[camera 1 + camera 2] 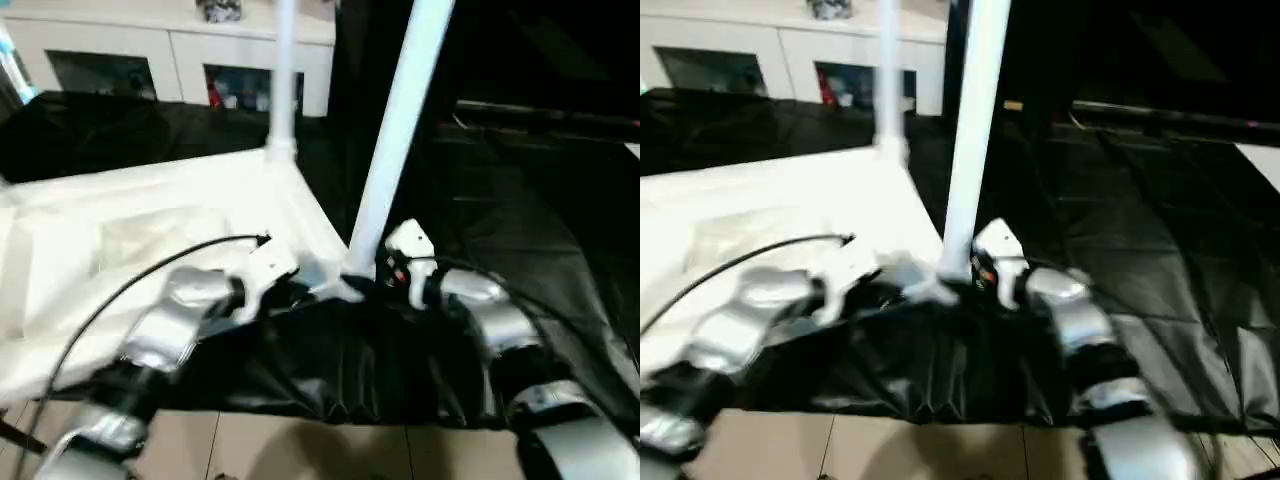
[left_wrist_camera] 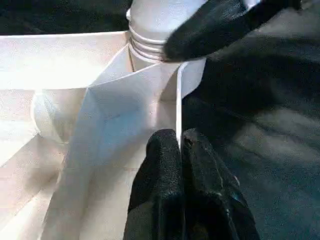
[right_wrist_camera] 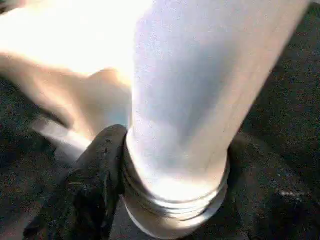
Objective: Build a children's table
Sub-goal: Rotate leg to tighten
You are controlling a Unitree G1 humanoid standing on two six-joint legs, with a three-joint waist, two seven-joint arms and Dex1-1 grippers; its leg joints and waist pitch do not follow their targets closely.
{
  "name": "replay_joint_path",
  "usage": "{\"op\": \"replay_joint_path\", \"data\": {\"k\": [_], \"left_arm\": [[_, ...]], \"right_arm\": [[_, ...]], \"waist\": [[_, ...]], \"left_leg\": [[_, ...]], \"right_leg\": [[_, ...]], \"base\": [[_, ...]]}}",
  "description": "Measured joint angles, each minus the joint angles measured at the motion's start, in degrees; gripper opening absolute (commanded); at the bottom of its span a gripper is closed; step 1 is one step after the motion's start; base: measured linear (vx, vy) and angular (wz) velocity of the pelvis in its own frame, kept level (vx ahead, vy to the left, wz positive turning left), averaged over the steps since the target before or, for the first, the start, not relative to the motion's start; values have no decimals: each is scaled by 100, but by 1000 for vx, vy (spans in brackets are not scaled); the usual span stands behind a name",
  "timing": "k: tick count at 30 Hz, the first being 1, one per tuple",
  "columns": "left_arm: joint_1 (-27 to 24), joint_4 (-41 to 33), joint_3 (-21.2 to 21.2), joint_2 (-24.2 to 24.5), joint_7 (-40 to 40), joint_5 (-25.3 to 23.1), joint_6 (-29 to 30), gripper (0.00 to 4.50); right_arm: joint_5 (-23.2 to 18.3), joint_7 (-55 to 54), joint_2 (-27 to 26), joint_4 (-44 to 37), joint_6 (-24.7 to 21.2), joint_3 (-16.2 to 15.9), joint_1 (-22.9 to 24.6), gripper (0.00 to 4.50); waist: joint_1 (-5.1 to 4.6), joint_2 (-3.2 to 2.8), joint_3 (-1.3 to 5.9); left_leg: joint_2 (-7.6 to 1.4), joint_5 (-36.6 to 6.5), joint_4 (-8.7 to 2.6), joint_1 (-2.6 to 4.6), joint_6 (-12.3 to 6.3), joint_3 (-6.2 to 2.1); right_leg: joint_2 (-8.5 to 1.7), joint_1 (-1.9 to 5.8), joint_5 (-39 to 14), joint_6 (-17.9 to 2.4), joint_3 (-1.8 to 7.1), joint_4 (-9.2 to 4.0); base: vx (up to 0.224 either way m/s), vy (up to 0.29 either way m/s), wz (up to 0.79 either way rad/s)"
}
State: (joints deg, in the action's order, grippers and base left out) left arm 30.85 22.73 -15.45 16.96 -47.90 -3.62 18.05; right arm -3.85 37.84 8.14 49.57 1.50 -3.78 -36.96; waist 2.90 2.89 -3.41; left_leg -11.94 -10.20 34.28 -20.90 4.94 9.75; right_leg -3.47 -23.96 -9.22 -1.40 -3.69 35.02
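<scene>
The white tabletop (image 1: 130,230) lies upside down on black cloth. Two white legs stand upright in its corner sockets, one at the far corner (image 1: 284,70) and one at the near corner (image 1: 397,130). My left gripper (image 2: 180,137) is shut on the thin rim of the tabletop just beside the near corner socket. My right gripper (image 1: 385,270) is at the foot of the near leg (image 3: 190,100), closed around it just above its threaded end, with one black finger (image 3: 95,165) pressed against its side.
Black cloth (image 1: 520,200) covers the work table under and to the right of the tabletop. A white cabinet with glass doors (image 1: 180,50) stands at the back. A black cable (image 1: 120,290) arcs over my left forearm. Light floor tiles (image 1: 300,450) show at the near edge.
</scene>
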Motion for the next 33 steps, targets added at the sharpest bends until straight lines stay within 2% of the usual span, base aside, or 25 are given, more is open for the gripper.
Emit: {"op": "replay_joint_path", "data": {"k": [5,8,9,11,16,22,28,33], "left_arm": [[328,440,50,-546,769,-164,235,0],[361,477,48,-673,963,-234,285,0],[361,475,50,-674,940,-234,284,0],[358,464,50,-668,894,-234,276,0],[288,333,46,-533,702,-214,188,0],[-61,-139,-60,-100,-44,-27,4,0],[-340,-522,-72,358,-668,177,-106,0],[-402,-634,-87,530,-1070,282,-106,0]], "right_arm": [[1,-1527,-550,323,-82,337,-231,270],[24,-1912,-679,368,-46,371,-273,270],[104,-1912,-679,373,38,369,-259,326],[163,-1879,-675,380,121,367,-251,340],[170,-1384,-445,355,169,303,-252,387],[176,-241,138,35,189,53,-249,437],[133,1303,670,-192,365,-334,-190,437],[-12,2160,899,-304,207,-366,-160,437]], "waist": [[25,-3,1],[37,-4,2],[42,-7,1],[45,-10,-2],[38,-12,-3],[46,-20,-2],[50,-20,-2],[51,-18,-1]], "left_leg": [[1,-1,-3,-5,0,2],[3,-4,-10,-8,-2,3],[2,-4,-12,-10,-2,3],[2,-3,-12,-11,-2,5],[1,-3,-12,-11,-2,4],[1,-1,-16,-7,-2,7],[1,-1,-12,-10,-3,6],[0,-2,-12,-10,-4,7]], "right_leg": [[0,-1,4,-6,-1,-2],[-1,-2,1,-3,-1,-6],[-1,-4,1,-3,-2,-6],[-1,-6,1,-3,-2,-5],[0,-7,1,-3,-2,-5],[0,-4,-1,-3,-4,-2],[-1,-4,-1,-2,-4,-2],[-1,-4,-1,-3,-5,-3]], "base": [[0,0,0],[0,0,0],[0,0,0],[0,0,0],[0,0,0],[0,0,0],[0,0,0],[0,0,0]]}}
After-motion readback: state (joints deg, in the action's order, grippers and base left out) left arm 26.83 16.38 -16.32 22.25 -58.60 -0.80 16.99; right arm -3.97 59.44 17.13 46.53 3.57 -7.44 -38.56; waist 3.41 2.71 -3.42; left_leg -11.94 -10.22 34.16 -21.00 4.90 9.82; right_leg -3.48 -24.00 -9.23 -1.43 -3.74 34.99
